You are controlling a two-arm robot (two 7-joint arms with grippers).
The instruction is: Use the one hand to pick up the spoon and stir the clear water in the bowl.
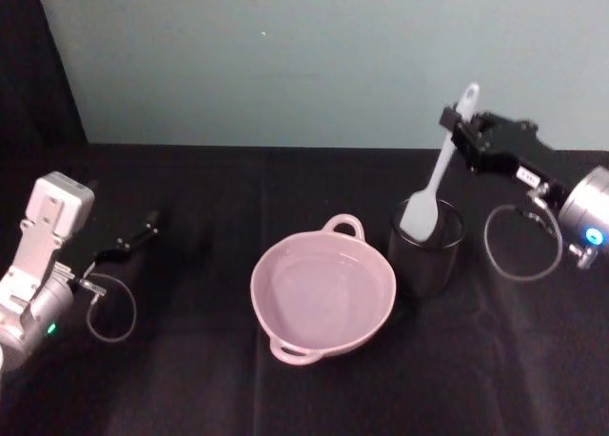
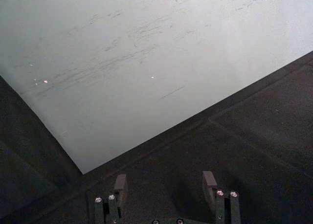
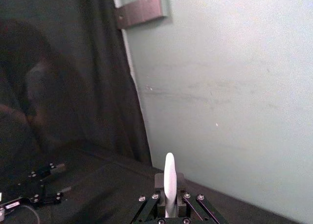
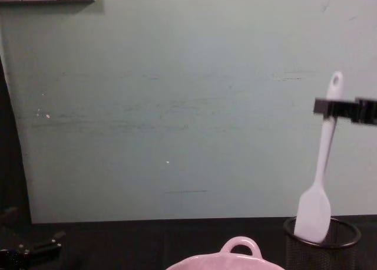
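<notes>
Spoon point(image 1: 440, 169): white, up in the air, held near the top of its handle, just under the hole. It leans a bit, hole end up, flat blade down.
Where spoon is: R side of the tabletop point(image 1: 190, 360), over the cup point(image 1: 423, 265). In chest view the blade's low end point(image 4: 323, 164) sits in the cup's mouth. Spoon is near the bowl but not touching it.
Bowl point(image 1: 259, 288): pink, round, mid tabletop, right in front of the robot. One loop handle on the far rim, one on the near rim. Inside looks smooth and shiny; can't tell the water for sure.
Cup: black mesh, just beside the bowl on its R. Touching or not: can't tell.
R gripper point(image 1: 457, 122): comes in from the R, high over the cup. Jaws pinching the spoon handle from both sides, seen close in R wrist view point(image 3: 168, 185). Blue light on its silver wrist.
L gripper point(image 1: 150, 225): low at far L, well apart from bowl and cup. Jaws spread w/ nothing btw them point(image 2: 165, 182).
Tabletop: covered w/ black cloth.
Wall point(image 1: 285, 55): pale blue-green, behind it all.
</notes>
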